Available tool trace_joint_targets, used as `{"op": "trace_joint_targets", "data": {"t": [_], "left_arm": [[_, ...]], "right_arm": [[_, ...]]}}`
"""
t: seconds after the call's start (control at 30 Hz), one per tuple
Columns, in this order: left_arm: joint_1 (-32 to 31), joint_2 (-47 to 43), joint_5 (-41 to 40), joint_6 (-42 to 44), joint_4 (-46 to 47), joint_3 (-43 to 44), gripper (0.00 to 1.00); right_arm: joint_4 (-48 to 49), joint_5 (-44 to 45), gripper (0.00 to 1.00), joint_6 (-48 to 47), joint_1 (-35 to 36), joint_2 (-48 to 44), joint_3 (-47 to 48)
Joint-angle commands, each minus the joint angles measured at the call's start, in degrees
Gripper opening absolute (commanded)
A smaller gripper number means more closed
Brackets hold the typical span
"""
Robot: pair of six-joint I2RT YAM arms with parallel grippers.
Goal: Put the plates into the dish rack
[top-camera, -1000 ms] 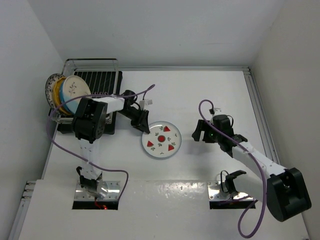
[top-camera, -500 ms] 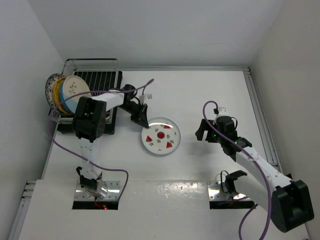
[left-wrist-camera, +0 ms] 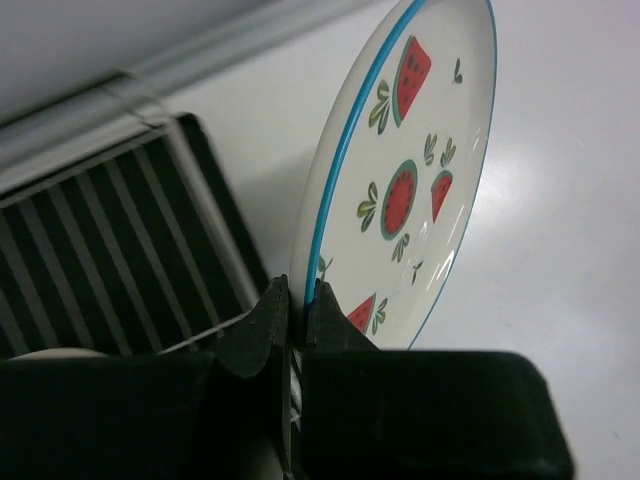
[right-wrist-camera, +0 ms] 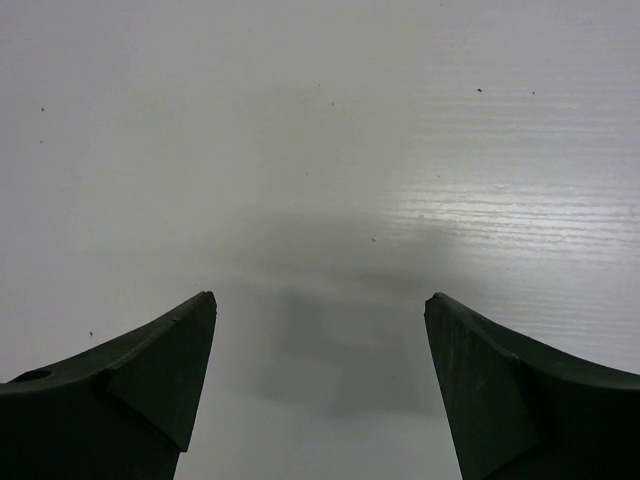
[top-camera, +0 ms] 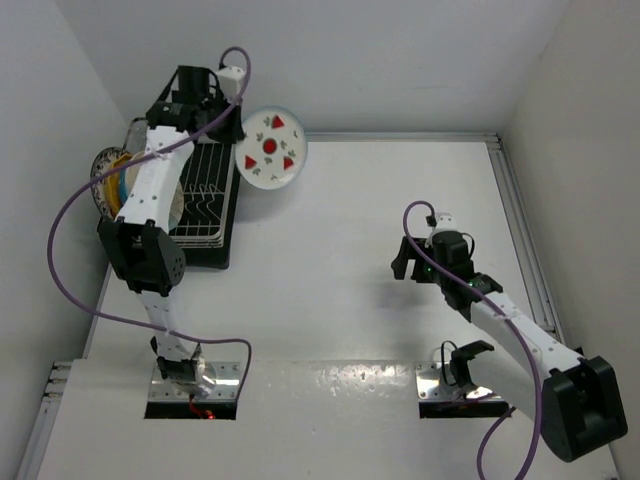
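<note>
My left gripper [top-camera: 236, 133] is shut on the rim of the white plate with red fruit [top-camera: 270, 148]. It holds the plate tilted on edge in the air, just right of the dish rack's far end. In the left wrist view the jaws [left-wrist-camera: 297, 300] pinch the blue-edged rim, and the plate [left-wrist-camera: 420, 170] stands up beside the rack [left-wrist-camera: 110, 240]. The silver wire dish rack [top-camera: 205, 190] sits on its black tray at the far left. Several other plates [top-camera: 107, 180] stand on edge at its left end, partly hidden by my left arm. My right gripper [top-camera: 404, 262] [right-wrist-camera: 315, 310] is open and empty above bare table.
White walls close in the table on the left, the back and the right. A raised rail [top-camera: 520, 230] runs along the table's right edge. My left arm's purple cable [top-camera: 70, 230] loops out left of the rack. The arm bases sit at the near edge.
My left arm has lifted the fruit plate off the table's middle and swung it back and left to beside the rack's far end. My right gripper drew back slightly to the right.
</note>
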Motion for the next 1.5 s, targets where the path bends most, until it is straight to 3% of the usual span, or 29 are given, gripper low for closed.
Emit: {"op": "trace_joint_targets", "data": {"t": [0.0, 0.03, 0.17, 0.4, 0.53, 0.8, 1.03, 1.3, 1.47], "left_arm": [[3.16, -3.76, -9.17, 0.82, -0.05, 10.32, 0.00], [3.95, -4.28, -11.19, 1.35, -0.06, 13.83, 0.00], [6.77, -9.28, -21.91, 6.78, -1.11, 14.65, 0.00], [6.07, -12.72, -45.01, 12.07, 0.12, 8.07, 0.00], [5.54, -16.85, -50.31, 13.49, 3.19, 2.89, 0.00], [8.97, -24.33, -47.94, 11.02, 5.74, -13.37, 0.00], [9.58, -24.85, -51.12, 11.02, 7.50, -13.55, 0.00], [12.75, -24.85, -42.25, 8.21, 9.08, -21.37, 0.00], [14.50, -24.85, -42.24, 7.68, 11.72, -27.35, 0.00]], "right_arm": [[3.27, 0.23, 0.85, -1.11, -0.46, 0.76, 2.00], [3.36, -0.12, 0.85, -1.29, -0.37, 1.20, 2.35], [3.10, -1.26, 0.85, -2.17, -0.64, 2.78, 4.46], [1.80, -3.72, 0.85, -2.25, -0.64, 6.30, 7.44], [-2.88, -3.73, 0.85, -4.09, -0.81, 8.06, 12.27], [-3.58, -3.55, 0.83, -2.35, -0.73, 7.45, 14.48], [-5.25, -3.02, 0.82, -1.64, -0.46, 5.51, 13.96], [-5.08, -1.35, 0.82, -3.05, -0.46, 2.70, 11.93], [-4.99, -1.70, 0.82, -2.87, -0.55, 3.31, 11.49]]}}
